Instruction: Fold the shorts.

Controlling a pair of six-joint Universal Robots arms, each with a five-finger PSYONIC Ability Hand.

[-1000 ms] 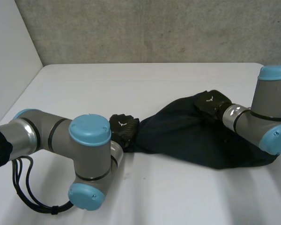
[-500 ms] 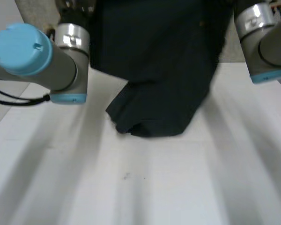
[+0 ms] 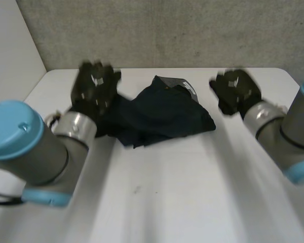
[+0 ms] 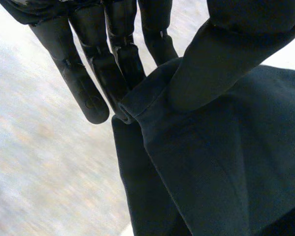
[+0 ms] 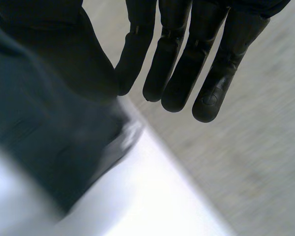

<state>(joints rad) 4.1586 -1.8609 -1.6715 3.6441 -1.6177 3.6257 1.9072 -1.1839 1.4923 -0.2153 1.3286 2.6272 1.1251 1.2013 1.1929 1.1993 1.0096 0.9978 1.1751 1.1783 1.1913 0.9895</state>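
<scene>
The dark navy shorts (image 3: 162,111) lie bunched on the white table (image 3: 192,182) between my two hands. My left hand (image 3: 93,86) is at their left end. In the left wrist view its thumb presses a hemmed edge of the shorts (image 4: 211,162) against its straight fingers (image 4: 83,93), so it pinches the cloth. My right hand (image 3: 235,91) hovers a little right of the shorts, with white table between them. In the right wrist view its fingers (image 5: 211,93) are straight and hold nothing, and the shorts (image 5: 39,137) lie beside its thumb.
A grey concrete wall (image 3: 167,30) rises behind the table's far edge, close beyond both hands. A pale side wall (image 3: 10,50) stands at the left. Bare white tabletop stretches from the shorts to the near edge.
Half a second ago the shorts hung high between both raised hands. Now they lie bunched on the table further back, and the right hand has come off them.
</scene>
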